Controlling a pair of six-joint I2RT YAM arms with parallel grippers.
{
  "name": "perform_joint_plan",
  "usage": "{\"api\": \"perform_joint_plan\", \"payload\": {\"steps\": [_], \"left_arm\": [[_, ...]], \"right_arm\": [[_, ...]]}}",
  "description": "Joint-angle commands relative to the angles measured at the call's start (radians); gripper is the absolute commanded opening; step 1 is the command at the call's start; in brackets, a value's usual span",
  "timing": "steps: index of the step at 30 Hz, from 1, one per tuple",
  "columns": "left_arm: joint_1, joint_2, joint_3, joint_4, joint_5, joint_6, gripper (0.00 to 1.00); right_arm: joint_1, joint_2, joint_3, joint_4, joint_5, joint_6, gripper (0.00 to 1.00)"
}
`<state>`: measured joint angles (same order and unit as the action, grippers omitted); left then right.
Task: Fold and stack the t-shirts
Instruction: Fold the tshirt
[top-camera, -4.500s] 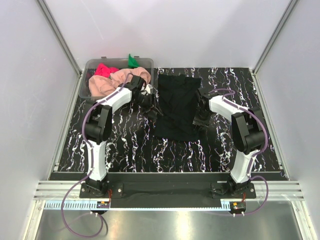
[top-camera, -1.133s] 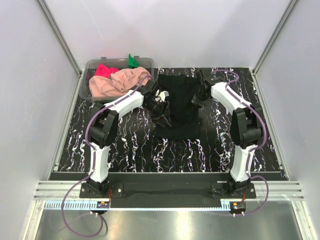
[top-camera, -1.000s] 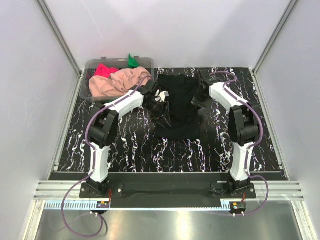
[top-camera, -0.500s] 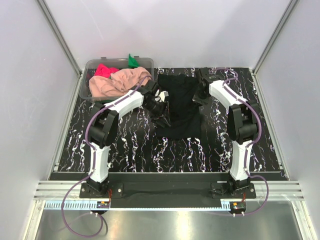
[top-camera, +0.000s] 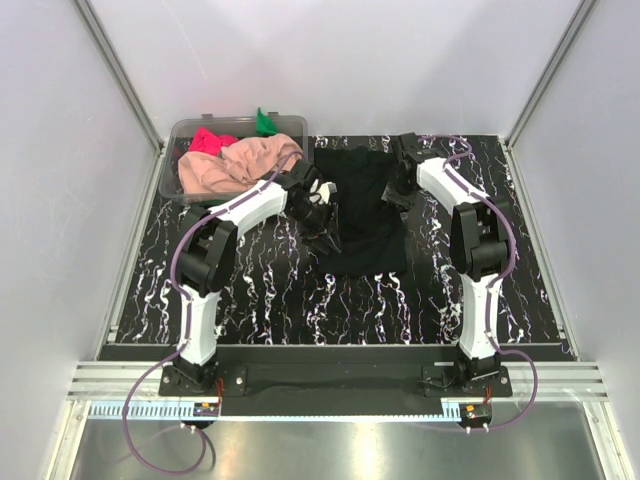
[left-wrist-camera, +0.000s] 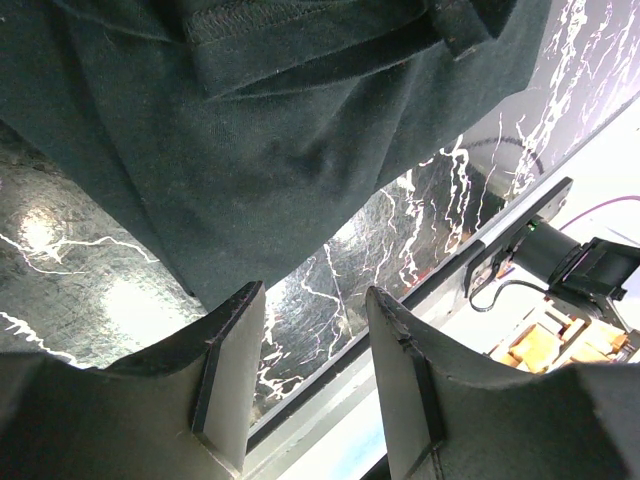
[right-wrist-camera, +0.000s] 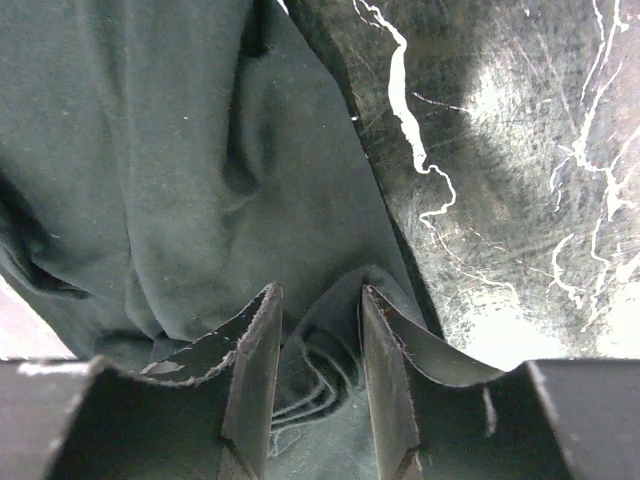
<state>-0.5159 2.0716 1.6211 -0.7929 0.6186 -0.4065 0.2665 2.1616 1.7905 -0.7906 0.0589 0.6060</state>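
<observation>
One black marbled table carries four t-shirts, one clear plastic tub and two arms, each with one pincer. The black t-shirt, the largest, lies spread between the two pincers. It is roughly rectangular, dull and creased, and the left wrist view shows a hemmed edge doubled over.

The left pincer hangs over the shirt's left edge, fingers apart with nothing between them. The right pincer is down at the shirt's right edge, about midway along, fingers apart, with a small bunched fold of the black cloth lying in the gap.

The tub stands left of the left pincer and beyond it. In it the peach-pink t-shirt is heaped, reaching the rim nearest that pincer. The bright pink-red t-shirt and the green t-shirt show only as small crumpled patches behind it, mostly buried. From above, both pincers' tips are hard to make out against the black cloth.
</observation>
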Motion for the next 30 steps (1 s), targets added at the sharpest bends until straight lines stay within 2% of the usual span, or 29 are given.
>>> {"api": "perform_joint_plan", "payload": {"steps": [1,3,4,6,10,14,17,24,30], "left_arm": [[0.004,-0.031,-0.001,0.001,-0.013,0.02,0.49],[0.004,-0.036,-0.004,0.003,-0.013,0.02,0.49],[0.004,-0.036,-0.001,0.003,-0.014,0.018,0.49],[0.004,-0.034,0.003,0.003,-0.01,0.015,0.49],[0.004,-0.039,0.022,0.003,-0.007,0.015,0.49],[0.002,-0.051,0.005,-0.002,-0.031,0.018,0.49],[0.001,-0.048,-0.001,0.001,-0.052,0.012,0.5],[-0.001,-0.09,-0.038,0.032,-0.118,-0.041,0.5],[-0.004,-0.151,-0.086,0.043,-0.151,-0.06,0.5]], "right_arm": [[-0.003,-0.061,0.006,0.014,0.008,-0.038,0.45],[-0.003,-0.107,0.012,0.021,0.021,-0.054,0.47],[-0.004,-0.12,0.02,0.027,0.018,-0.06,0.52],[-0.004,-0.134,0.05,0.027,0.038,-0.077,0.56],[-0.009,-0.152,0.092,0.021,0.033,-0.087,0.53],[-0.009,-0.224,0.092,-0.019,-0.069,-0.081,0.52],[-0.007,-0.294,0.02,-0.062,-0.137,-0.065,0.49],[0.017,-0.448,-0.325,-0.022,-0.241,-0.034,0.45],[0.06,-0.427,-0.395,-0.009,-0.266,-0.052,0.43]]}}
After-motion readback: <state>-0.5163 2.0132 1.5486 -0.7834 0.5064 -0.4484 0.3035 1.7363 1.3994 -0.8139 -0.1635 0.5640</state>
